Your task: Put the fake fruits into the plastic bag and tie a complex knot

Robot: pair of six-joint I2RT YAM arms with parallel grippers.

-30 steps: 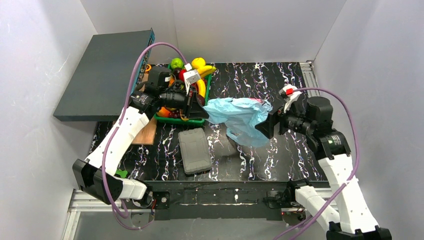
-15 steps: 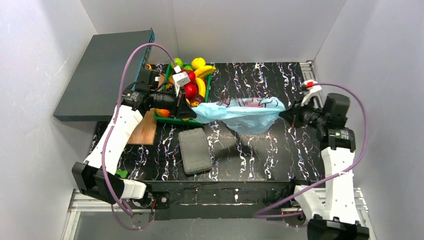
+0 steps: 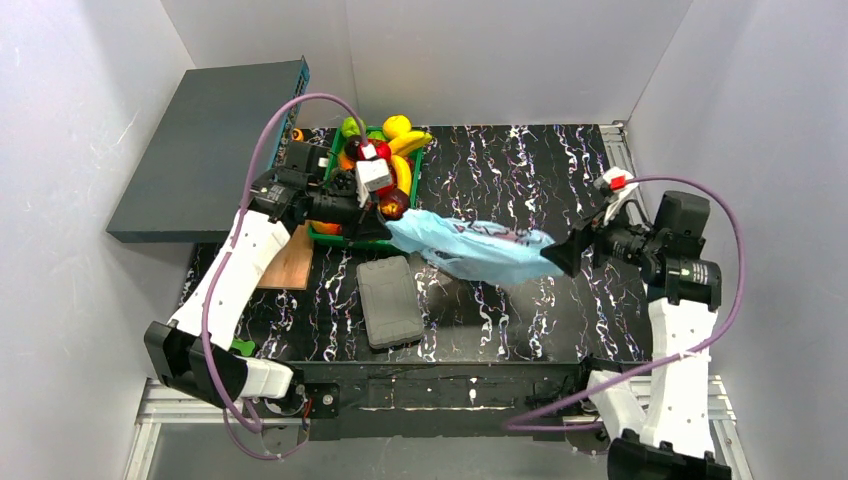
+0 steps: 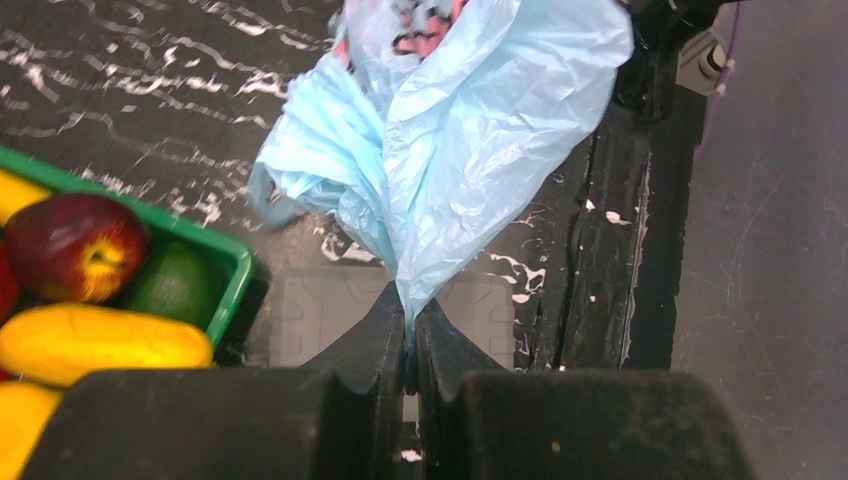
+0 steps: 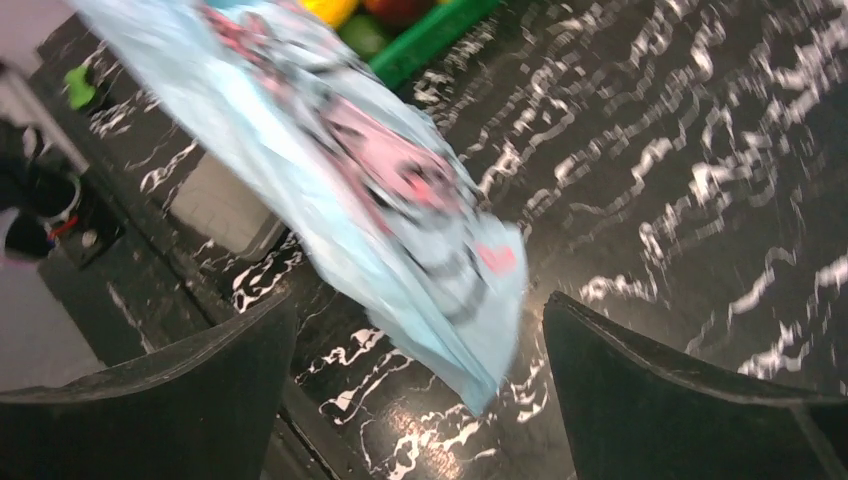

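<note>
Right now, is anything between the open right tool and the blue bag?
Nothing visible is. The loose end of the crinkly light-blue plastic bag hangs between the open fingers of the right tool, not pinched; the left tool holds its other end.

Setting: a robotics lab test cell, as we read it. Evidence we list: plain white panel walls boxing in three sides; one table topped in black sheet with white veining; bare aluminium rails framing its near edge; a left arm and a right arm, white-shelled and mounted at that edge, each trailing a looped purple cable; a dark grey slab against the left wall, possibly a shelf, though from above we cannot tell.
</note>
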